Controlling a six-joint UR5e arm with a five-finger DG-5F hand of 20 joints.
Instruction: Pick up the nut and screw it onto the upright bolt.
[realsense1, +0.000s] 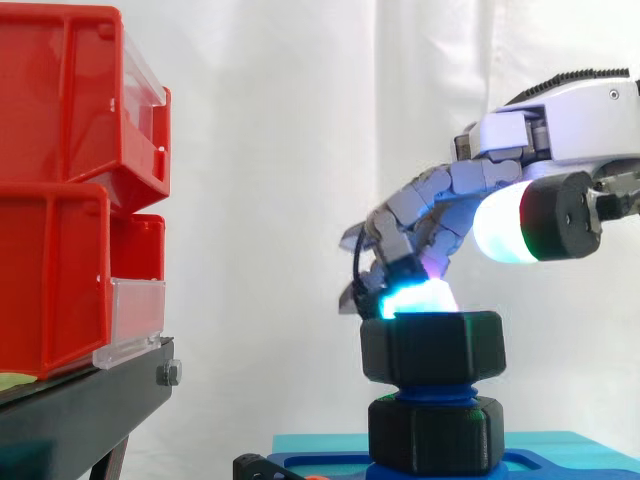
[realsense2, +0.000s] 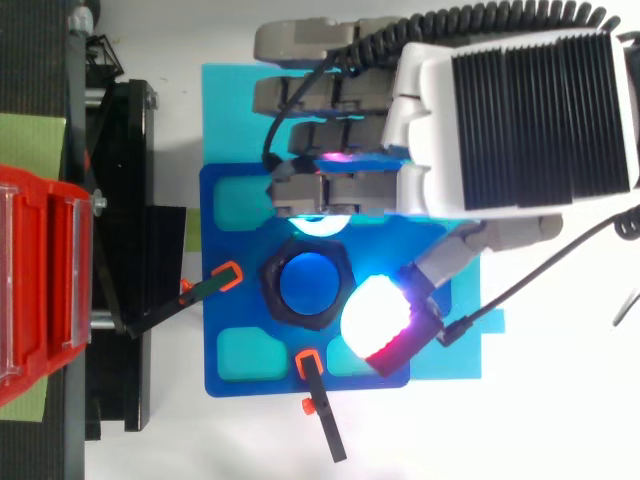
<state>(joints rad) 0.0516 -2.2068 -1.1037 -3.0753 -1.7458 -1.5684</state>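
Side view: the big black six-sided nut sits on the upright blue bolt, so screwing has begun. The grey robot hand touches it; I cannot tell if it grips. Next, I think, it needs turning down.

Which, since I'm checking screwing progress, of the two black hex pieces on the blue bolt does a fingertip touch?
The upper hex piece: one of the hand's glowing fingertips is at its far side. The lower hex piece sits untouched beneath, blue bolt thread showing between them.
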